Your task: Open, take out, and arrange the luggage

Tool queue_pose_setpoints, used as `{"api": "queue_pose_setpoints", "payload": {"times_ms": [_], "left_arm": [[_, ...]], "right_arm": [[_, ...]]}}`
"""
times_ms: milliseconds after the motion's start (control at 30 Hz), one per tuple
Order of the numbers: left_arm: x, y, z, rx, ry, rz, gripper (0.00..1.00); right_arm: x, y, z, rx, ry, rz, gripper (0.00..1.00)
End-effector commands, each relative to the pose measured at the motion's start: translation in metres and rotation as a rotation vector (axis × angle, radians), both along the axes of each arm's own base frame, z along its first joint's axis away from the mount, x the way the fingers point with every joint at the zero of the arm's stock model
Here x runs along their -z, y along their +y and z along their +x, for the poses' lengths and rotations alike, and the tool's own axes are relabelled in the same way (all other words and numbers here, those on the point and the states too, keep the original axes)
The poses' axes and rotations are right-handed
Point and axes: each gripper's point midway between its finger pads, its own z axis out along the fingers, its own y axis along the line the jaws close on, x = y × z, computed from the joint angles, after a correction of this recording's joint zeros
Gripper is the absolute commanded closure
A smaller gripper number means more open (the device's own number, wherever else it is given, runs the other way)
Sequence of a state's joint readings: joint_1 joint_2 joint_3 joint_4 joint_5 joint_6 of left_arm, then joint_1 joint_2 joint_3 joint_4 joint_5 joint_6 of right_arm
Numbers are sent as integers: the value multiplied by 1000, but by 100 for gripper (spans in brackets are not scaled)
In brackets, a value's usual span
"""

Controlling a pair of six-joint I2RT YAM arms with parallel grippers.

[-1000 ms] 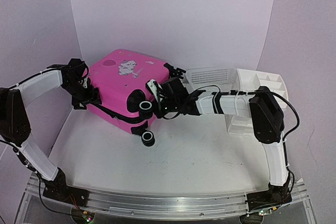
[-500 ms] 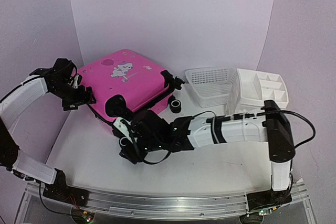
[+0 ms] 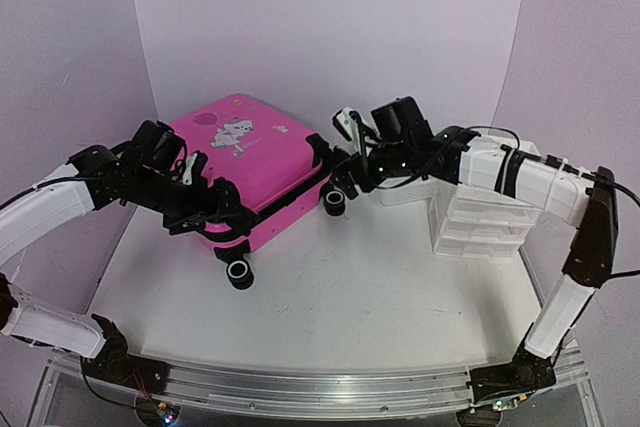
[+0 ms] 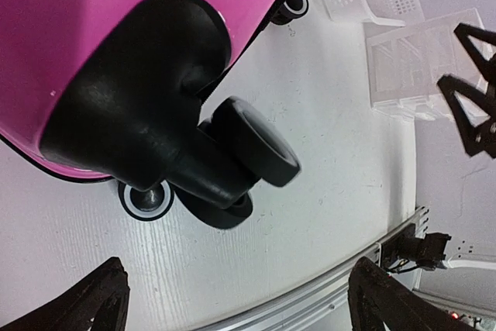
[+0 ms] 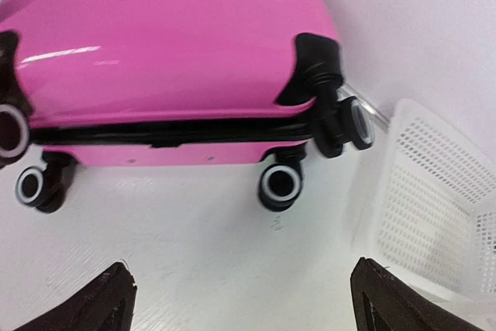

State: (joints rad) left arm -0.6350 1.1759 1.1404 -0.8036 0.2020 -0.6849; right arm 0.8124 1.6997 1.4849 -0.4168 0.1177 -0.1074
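The luggage [image 3: 255,157] is a hot-pink hard-shell suitcase with a white cartoon print. It lies flat and zipped on the table, black wheels toward the front and right. My left gripper [image 3: 218,209] hangs open over its near-left corner, above a black wheel housing [image 4: 132,106] and wheel [image 4: 256,141], holding nothing. My right gripper [image 3: 352,152] stands open off the case's right end, near another wheel [image 5: 280,184]. Its fingers are spread wide over bare table. The case's zipper seam [image 5: 170,131] faces the right wrist camera.
A white mesh basket [image 5: 434,207] stands just right of the suitcase, mostly behind my right arm in the top view. A white drawer organizer [image 3: 480,227] sits further right. The purple backdrop walls close in behind and on both sides.
The suitcase has stayed flat. Both grippers have opened. The right arm swung from the case's front to its right end; the left moved to the near corner.
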Motion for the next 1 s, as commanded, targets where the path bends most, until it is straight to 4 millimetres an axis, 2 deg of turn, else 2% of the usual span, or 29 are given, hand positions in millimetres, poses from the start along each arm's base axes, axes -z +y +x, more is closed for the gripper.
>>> {"api": "queue_pose_setpoints", "payload": {"times_ms": [0, 33, 67, 100, 200, 367, 400, 567, 733, 867, 967], "left_arm": [[-12, -13, 19, -161, -18, -48, 1], [-8, -17, 19, -179, -4, -49, 1], [-4, -19, 22, -197, 6, -44, 1], [0, -24, 22, -204, 14, -36, 1], [13, -34, 23, -203, 46, -9, 1], [24, -25, 29, -222, 15, 55, 2], [24, -24, 29, -214, 5, 62, 2], [23, -13, 26, -201, -36, 94, 3], [29, -3, 25, -219, -42, 119, 1], [30, 12, 34, -230, -27, 121, 1], [22, 28, 45, -236, -44, 118, 1]], "right_arm": [[-8, 3, 52, -21, -15, 11, 2], [-12, 3, 69, -11, -33, 15, 2], [-3, 1, 82, -2, -30, -6, 2], [-6, 4, 97, -7, -54, -10, 2], [7, 7, 132, -31, -93, -67, 2], [21, 10, 172, -51, -49, 1, 2], [30, 14, 176, -64, -18, 23, 2], [47, 35, 179, -166, 43, 99, 3], [68, 43, 194, -137, 66, 121, 10], [73, 52, 195, -166, 82, 156, 26], [77, 55, 189, -185, 106, 167, 50]]}}
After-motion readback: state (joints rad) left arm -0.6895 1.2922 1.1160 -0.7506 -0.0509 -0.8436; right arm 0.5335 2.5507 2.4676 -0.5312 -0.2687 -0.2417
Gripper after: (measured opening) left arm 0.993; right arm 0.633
